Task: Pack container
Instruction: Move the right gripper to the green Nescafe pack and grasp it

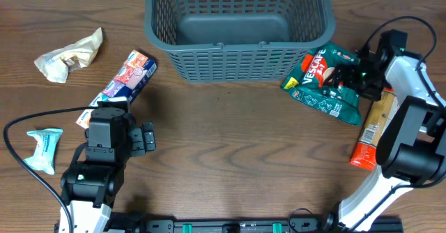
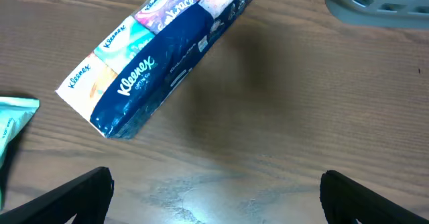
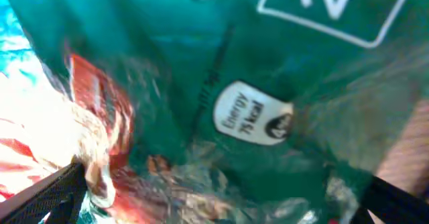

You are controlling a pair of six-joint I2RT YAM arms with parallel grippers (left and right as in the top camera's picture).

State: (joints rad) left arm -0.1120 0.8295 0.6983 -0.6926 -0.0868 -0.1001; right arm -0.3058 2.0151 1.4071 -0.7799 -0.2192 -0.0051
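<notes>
The container, a large dark grey slotted basket (image 1: 237, 48), stands at the back centre; its corner shows in the left wrist view (image 2: 382, 3). A green snack bag (image 1: 317, 79) lies just right of it. My right gripper (image 1: 348, 76) is down on this bag, jaws open wide, and the bag (image 3: 255, 83) fills the space between the fingers (image 3: 221, 197). My left gripper (image 1: 148, 137) is open and empty over bare table (image 2: 214, 197), just in front of a blue Kleenex tissue pack (image 1: 125, 79) (image 2: 154, 63).
An orange packet (image 1: 373, 132) lies at the right beside the right arm. A crumpled beige bag (image 1: 70, 55) lies at the back left. A light blue packet (image 1: 43, 148) lies at the left front; it also shows in the left wrist view (image 2: 10, 117).
</notes>
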